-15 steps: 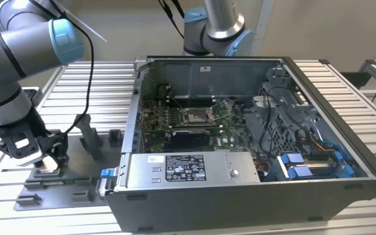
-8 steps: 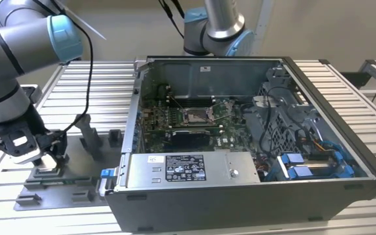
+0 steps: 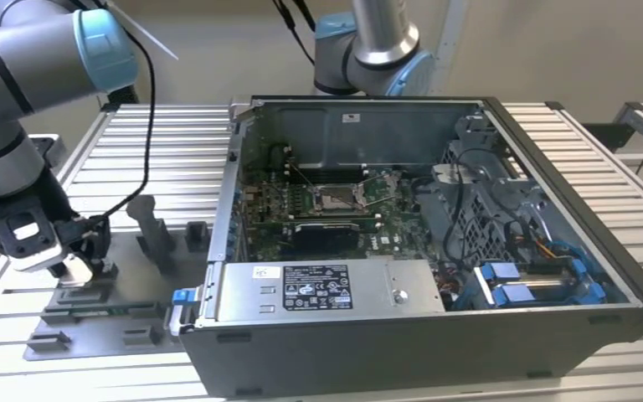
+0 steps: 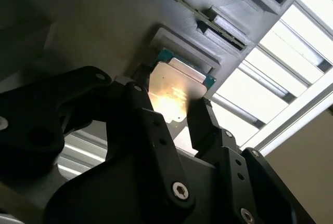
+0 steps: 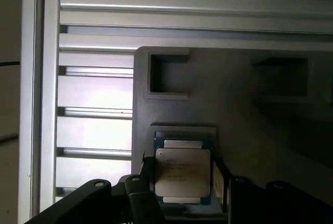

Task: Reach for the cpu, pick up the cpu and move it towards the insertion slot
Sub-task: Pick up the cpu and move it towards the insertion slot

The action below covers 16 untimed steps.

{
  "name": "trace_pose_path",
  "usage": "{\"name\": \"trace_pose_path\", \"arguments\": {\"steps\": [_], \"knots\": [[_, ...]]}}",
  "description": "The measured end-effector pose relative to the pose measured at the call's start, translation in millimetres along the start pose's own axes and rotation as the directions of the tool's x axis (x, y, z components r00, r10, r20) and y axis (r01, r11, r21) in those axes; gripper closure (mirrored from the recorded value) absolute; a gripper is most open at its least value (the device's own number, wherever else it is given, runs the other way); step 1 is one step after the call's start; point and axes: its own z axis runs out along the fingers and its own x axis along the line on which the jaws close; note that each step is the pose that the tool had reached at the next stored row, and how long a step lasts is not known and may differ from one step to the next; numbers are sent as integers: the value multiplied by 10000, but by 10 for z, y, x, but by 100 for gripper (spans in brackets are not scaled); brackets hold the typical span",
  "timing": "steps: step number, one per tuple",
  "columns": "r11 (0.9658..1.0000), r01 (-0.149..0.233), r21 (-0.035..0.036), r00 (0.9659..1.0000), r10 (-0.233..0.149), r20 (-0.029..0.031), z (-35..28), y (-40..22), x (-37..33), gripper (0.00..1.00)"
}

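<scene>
Gripper [image 3: 76,266] down over the cpu [image 5: 182,169] just above the fixture plate [image 3: 110,331], slot well off inside the case.

At the exterior view's left, the plate lies by the slatted table's [image 3: 589,142] near corner, and the gripper hangs low over its outer edge. In both wrist views it stands astride the cpu, which is held between the fingers, just out of its shallow pocket. The gripper has closed on the chip. The chip is near square, with no long axis to speak of. Towards the exterior view's right stand dark posts [image 3: 154,230] on the plate, then the computer case's [image 3: 411,343] wall. Beyond that wall lies the insertion slot [image 3: 336,198], well apart, reachable only from above through the open top.
</scene>
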Motion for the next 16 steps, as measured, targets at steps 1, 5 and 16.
{"name": "trace_pose_path", "arguments": {"steps": [1,5,16], "knots": [[10000,0,-1,10000,0,-1,-24,1,0,100],[10000,0,-1,10000,0,-8,-179,7,0,100],[10000,-3,-1,10000,3,-13,-677,27,1,100]]}}
